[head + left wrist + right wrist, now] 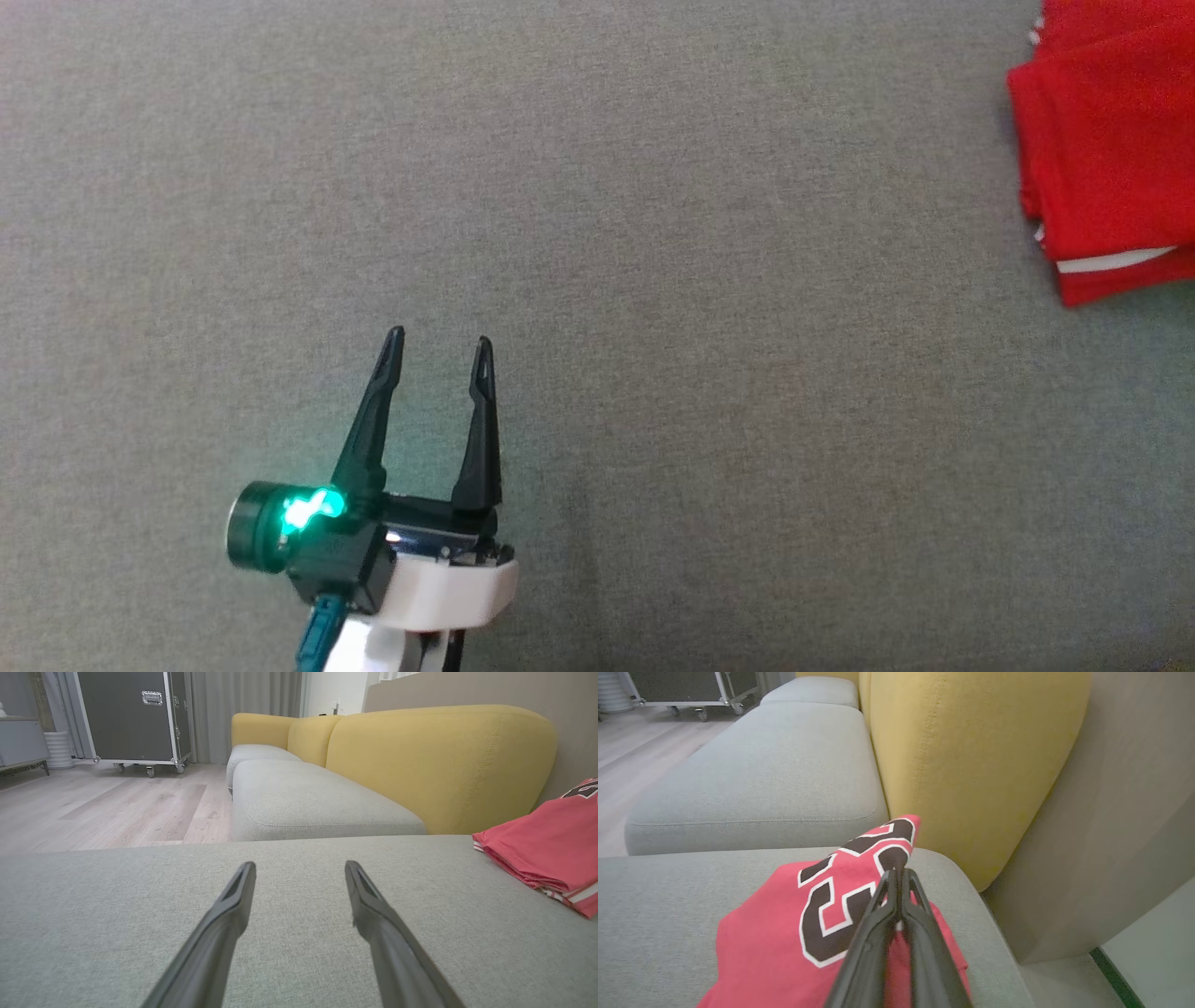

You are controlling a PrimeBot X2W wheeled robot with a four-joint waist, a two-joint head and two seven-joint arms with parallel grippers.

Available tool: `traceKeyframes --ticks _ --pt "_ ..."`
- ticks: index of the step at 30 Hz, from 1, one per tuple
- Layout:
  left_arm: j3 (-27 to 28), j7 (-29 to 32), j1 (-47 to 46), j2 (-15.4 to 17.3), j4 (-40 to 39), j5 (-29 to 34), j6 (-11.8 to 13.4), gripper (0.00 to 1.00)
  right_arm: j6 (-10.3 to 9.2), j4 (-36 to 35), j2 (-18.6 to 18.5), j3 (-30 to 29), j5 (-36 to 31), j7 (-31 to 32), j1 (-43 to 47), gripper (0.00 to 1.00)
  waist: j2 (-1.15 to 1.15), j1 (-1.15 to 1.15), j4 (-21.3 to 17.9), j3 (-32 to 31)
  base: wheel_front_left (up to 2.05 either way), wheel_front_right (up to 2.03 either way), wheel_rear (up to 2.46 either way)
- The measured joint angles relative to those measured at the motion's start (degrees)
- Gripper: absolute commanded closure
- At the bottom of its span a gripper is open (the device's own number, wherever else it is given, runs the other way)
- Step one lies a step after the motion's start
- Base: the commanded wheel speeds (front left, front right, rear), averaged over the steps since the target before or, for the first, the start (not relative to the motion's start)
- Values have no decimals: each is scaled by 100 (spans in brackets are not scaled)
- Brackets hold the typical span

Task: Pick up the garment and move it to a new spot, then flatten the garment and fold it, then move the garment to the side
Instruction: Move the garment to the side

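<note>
Broadly, the field is the grey seat cushion (653, 233) of a sofa, the surface I am working on. The left wrist view counts three such grey seats in a row, with three yellow back cushions (444, 765) behind them. Beyond, on the wooden floor (93, 807), stands one dark wheeled case (131, 714).

One garment (1102, 159), red with white trim and black numerals (840, 896) outlined in white, lies at the right edge of the head view, on the end of the near seat beside a yellow back cushion. It looks already folded into a compact stack, so I judge the step in hand to be the last: moving the garment to the side.

Two grippers are counted. The left gripper (440, 338) hovers over bare grey cushion, well apart from the garment, jaws spread wide and holding nothing. The right gripper (896, 873) has its jaws closed tight at a raised fold of the red cloth, which peaks up at the tips. I read this as a pinch on the garment's upper layer.

The next move, as I judge it, calls for sliding or carrying the stack sideways without opening the folds, then laying it flat and parting the right jaws. A pinch on one layer alone could peel the stack apart.
</note>
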Motion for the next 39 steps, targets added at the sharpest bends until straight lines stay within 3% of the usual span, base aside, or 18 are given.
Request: traceKeyframes --ticks 4,11,16,25,28,34,39 --pt "0 -1 -7 -1 91 31 -35 0 0 124 248 -319 -403 -51 117 0 0 0 47 -75 0 0 0" --pt "46 -9 92 -2 145 12 -37 0 0 23 1146 -327 -810 -120 827 0 0 -1 177 -485 0 0 0" --pt "124 -19 423 -3 224 -159 -37 0 0 -92 1844 -29 -999 -425 1384 0 0 -1 274 -940 0 0 0" --pt "487 -23 1067 -1 337 -332 -38 0 0 -135 2856 806 -1355 -1559 2276 0 0 -2 422 -1825 0 0 0" --pt "594 -23 1251 -2 328 -324 -38 0 0 -421 3130 797 -1553 -1674 2549 0 0 -2 459 -2053 0 0 0" --pt "764 -23 1607 0 214 -313 27 0 0 -1740 3751 152 -2552 -1688 3498 0 0 -2 503 -2346 0 0 0" --pt "833 -23 1886 2 104 -230 40 0 0 -2142 4089 -131 -3064 -1690 4188 0 0 -1 484 -2470 0 0 0"
